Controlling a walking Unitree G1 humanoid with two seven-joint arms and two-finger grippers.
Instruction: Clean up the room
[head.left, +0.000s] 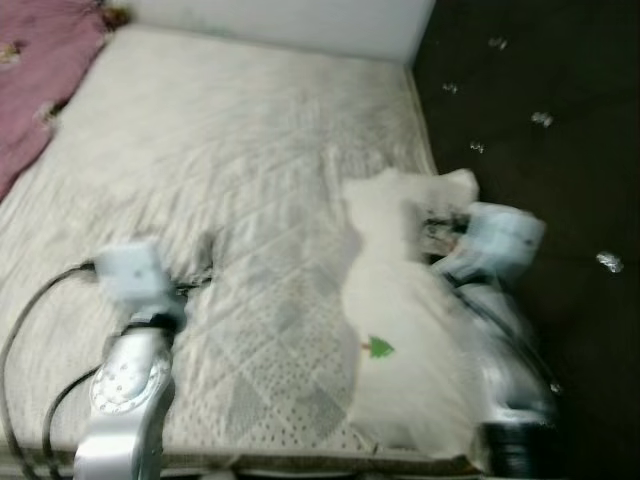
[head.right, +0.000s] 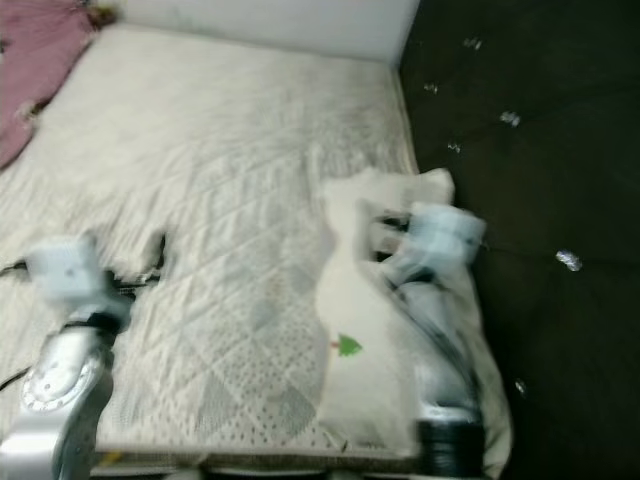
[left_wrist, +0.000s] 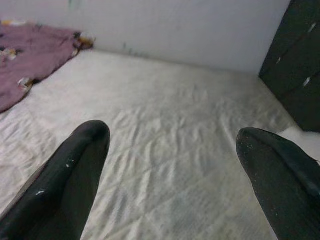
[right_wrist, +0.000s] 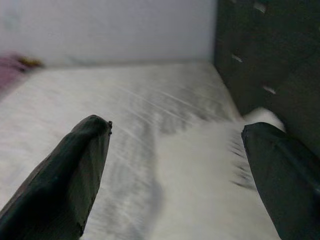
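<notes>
Both grippers, left (left_wrist: 170, 150) and right (right_wrist: 175, 150), are held over the bed (head.left: 250, 150), jaws wide apart and empty; a white pillow (head.left: 400, 330) lies right.

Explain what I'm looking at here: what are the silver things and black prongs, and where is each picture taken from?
The two top pictures come from a stereo camera on a humanoid robot's head, looking down at a cream quilted mattress. The silver shapes are its two arms. The two lower pictures come from cameras on its wrists, looking along each claw's two black fingers.

The left claw is over bare mattress, fingers spread wide and holding nothing. The right claw is also spread open, over a white fabric piece with a small green tree print lying along the mattress's right edge; it has not closed on it.

A crumpled pink blanket lies at the far left. A dark studded panel stands on the right. The head pictures are blurred.
</notes>
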